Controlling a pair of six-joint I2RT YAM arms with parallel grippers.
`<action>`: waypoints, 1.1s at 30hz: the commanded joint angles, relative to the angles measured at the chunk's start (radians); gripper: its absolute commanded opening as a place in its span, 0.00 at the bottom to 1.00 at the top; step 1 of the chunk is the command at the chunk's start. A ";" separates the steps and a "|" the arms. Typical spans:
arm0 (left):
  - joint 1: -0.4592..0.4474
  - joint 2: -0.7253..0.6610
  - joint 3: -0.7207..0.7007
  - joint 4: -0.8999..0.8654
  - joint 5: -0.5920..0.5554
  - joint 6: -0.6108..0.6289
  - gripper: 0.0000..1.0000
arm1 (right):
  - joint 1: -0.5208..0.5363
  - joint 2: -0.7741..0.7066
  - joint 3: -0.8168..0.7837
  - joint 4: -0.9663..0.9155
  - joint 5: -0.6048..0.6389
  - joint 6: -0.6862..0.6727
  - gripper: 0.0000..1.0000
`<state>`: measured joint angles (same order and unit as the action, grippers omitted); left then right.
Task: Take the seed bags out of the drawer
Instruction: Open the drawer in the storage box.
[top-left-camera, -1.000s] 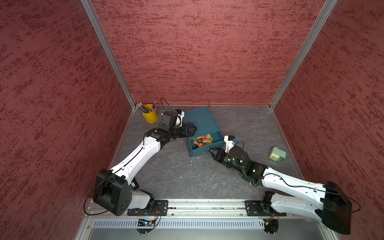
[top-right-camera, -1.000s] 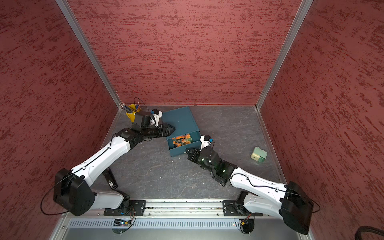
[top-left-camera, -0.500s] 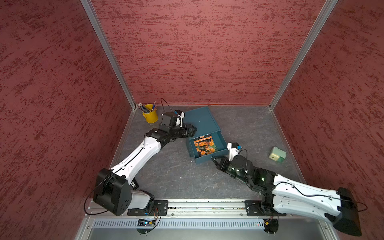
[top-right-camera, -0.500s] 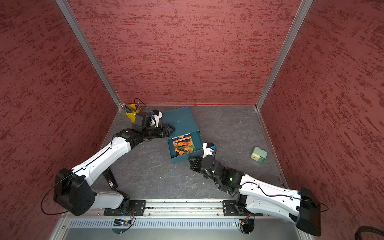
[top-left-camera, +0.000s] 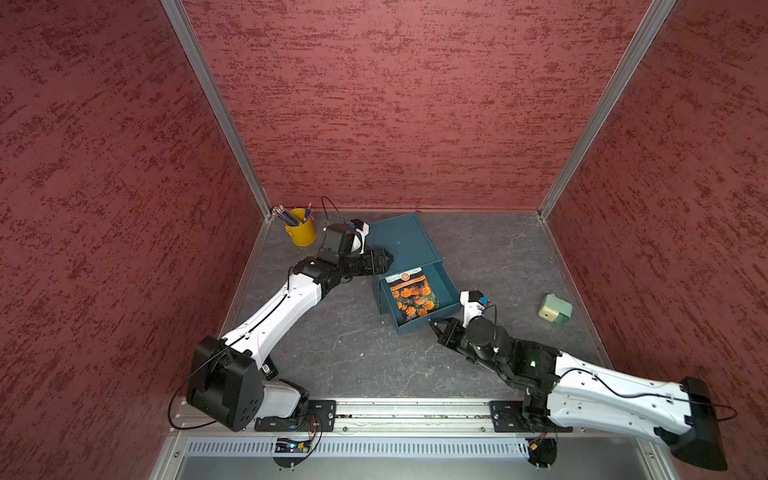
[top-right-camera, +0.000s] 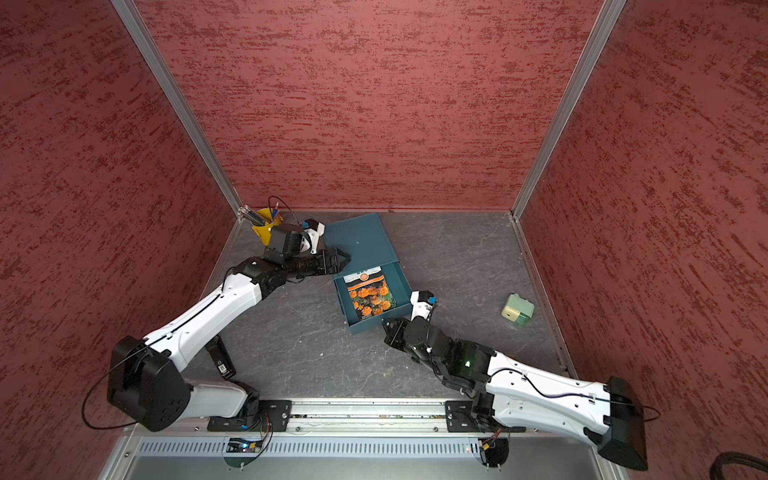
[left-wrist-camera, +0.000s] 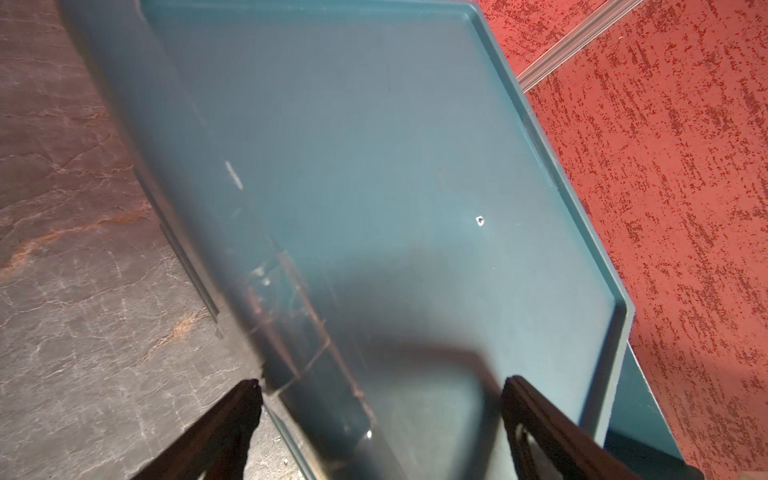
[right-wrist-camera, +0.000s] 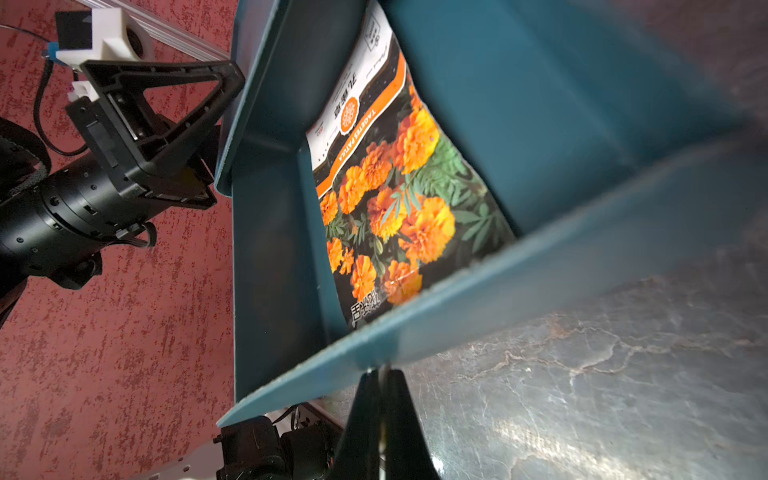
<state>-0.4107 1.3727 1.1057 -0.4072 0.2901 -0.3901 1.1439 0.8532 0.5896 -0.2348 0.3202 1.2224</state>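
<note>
The teal cabinet (top-left-camera: 401, 239) (top-right-camera: 361, 241) (left-wrist-camera: 374, 166) stands at the back of the floor, and its top drawer (top-left-camera: 446, 286) (top-right-camera: 365, 326) (right-wrist-camera: 540, 291) is slid out toward the front. Inside lies a seed bag (top-left-camera: 413, 295) (top-right-camera: 370, 297) (right-wrist-camera: 399, 199) with orange flowers and a white top. My right gripper (top-left-camera: 432, 323) (top-right-camera: 384, 322) (right-wrist-camera: 380, 372) is shut on the small pull tab at the drawer's front wall. My left gripper (top-left-camera: 388, 262) (top-right-camera: 347, 259) (left-wrist-camera: 382, 390) is open at the cabinet's left front corner, one finger over the floor and one over the cabinet top.
A yellow pencil bucket (top-left-camera: 301, 228) (top-right-camera: 264, 226) stands in the back left corner, just behind my left wrist. A small cream and green box (top-left-camera: 555, 308) (top-right-camera: 517, 309) sits near the right wall. Red walls close in three sides.
My right gripper has drawn back toward the front with the drawer's tab, sliding the drawer further out so that more of the seed bag shows. The left arm has stayed put.
</note>
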 joint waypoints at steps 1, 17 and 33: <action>-0.001 0.008 -0.016 0.015 0.004 0.016 0.94 | 0.007 -0.006 -0.007 -0.025 0.045 0.002 0.03; 0.003 -0.006 -0.026 0.008 0.001 0.019 0.95 | 0.009 0.038 -0.009 0.024 -0.008 0.007 0.24; 0.004 -0.023 -0.036 0.006 -0.002 0.017 0.95 | 0.025 -0.015 0.143 -0.213 -0.030 -0.094 0.67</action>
<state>-0.4095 1.3689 1.0916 -0.3878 0.2901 -0.3874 1.1595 0.8700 0.6449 -0.3458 0.2989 1.1877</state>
